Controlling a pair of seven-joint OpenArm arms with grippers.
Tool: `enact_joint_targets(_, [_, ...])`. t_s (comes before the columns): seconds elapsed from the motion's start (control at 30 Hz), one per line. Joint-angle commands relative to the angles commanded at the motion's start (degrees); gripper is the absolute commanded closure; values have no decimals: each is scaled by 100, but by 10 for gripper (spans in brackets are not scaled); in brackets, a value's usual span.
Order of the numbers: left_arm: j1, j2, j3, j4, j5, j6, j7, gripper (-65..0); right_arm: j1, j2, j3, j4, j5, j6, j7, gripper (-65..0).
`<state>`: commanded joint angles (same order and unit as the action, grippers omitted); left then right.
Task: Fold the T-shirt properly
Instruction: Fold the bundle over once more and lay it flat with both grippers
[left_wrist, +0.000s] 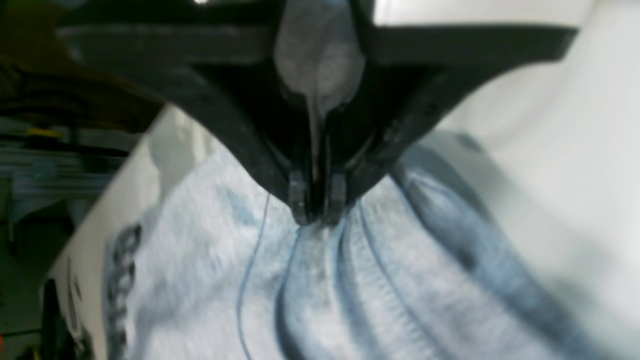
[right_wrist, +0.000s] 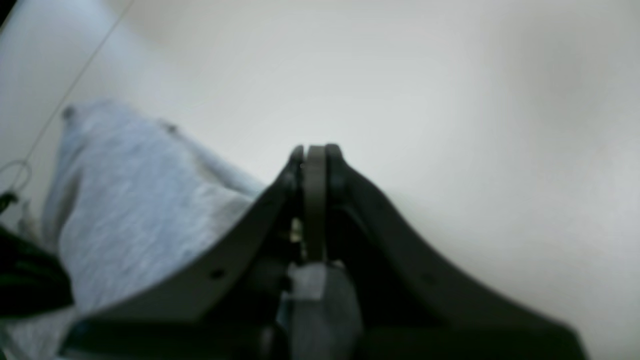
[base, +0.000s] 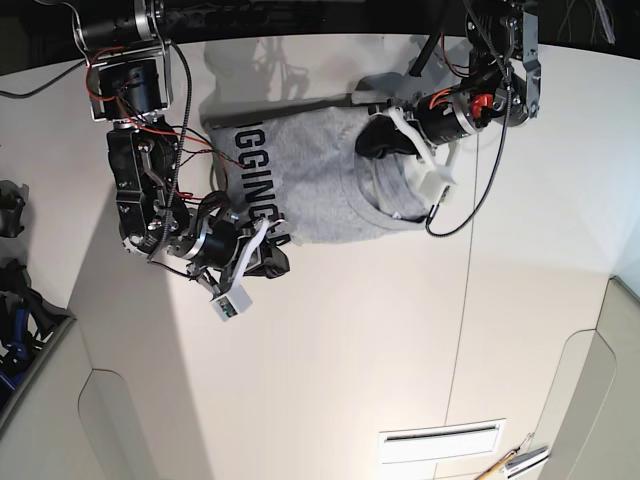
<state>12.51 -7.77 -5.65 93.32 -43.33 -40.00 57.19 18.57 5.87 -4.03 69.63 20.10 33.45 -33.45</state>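
Note:
The light grey T-shirt (base: 320, 185) lies bunched on the white table (base: 350, 350), with black block lettering (base: 250, 190) facing up along its left side. My left gripper (base: 372, 142) sits over the collar end, and the left wrist view shows it (left_wrist: 317, 212) shut on a pinch of wrinkled shirt cloth (left_wrist: 350, 280). My right gripper (base: 270, 262) is at the shirt's lower left corner. In the right wrist view it (right_wrist: 315, 150) is shut with a strip of grey cloth between the fingers, and the rest of the shirt (right_wrist: 135, 200) trails to the left.
A black cable (base: 485, 180) hangs from the arm on the right of the base view down to the table. A white vent slot (base: 440, 438) and a pencil-like tool (base: 508, 462) are near the front edge. Dark gear (base: 12, 215) sits off the table's left edge.

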Motion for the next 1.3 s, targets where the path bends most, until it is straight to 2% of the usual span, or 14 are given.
enact_joint_targets(0.13, [-520,-280,0,-321,365,0,-179,-53,0,2,0,0,-17,0,-98,0])
enact_joint_targets(0.2, [-813,-382,0,-496,581,89,-339,-53,-2,15,0,0,-17,0,-109,0])
enact_joint_targets(0.3, [-1276,-380,2,-763,874,154,-398,-53,-9,79,4,0,-15,0,-133,0])
enact_joint_targets(0.43, [-1897,-382,2,-1370,1244,266,-846,-53,-57,79,4,2,98,0,-369,0])
enact_joint_targets(0.53, [-2291,-385,2,-1587,1237,294,-802,-53,-120,79,7,2,219,-2,-372,0])
enact_joint_targets(0.67, [-2590,-387,0,-1344,708,233,-428,-53,-129,79,4,2,197,-2,-369,0])
enact_joint_targets(0.8, [-2472,-437,0,-739,422,117,-149,-53,-131,76,4,2,177,-4,-369,0])
enact_joint_targets(1.0, [-1598,-1056,-7,-98,197,124,-109,-53,-129,76,4,0,179,-4,-356,0])
enact_joint_targets(1.1, [-1198,-1217,-42,-92,203,355,-352,-53,-131,74,4,0,179,-2,-310,0])
enact_joint_targets(1.3, [-949,-1209,-111,-125,643,379,-719,-53,-299,-81,-13,0,201,0,-278,0])
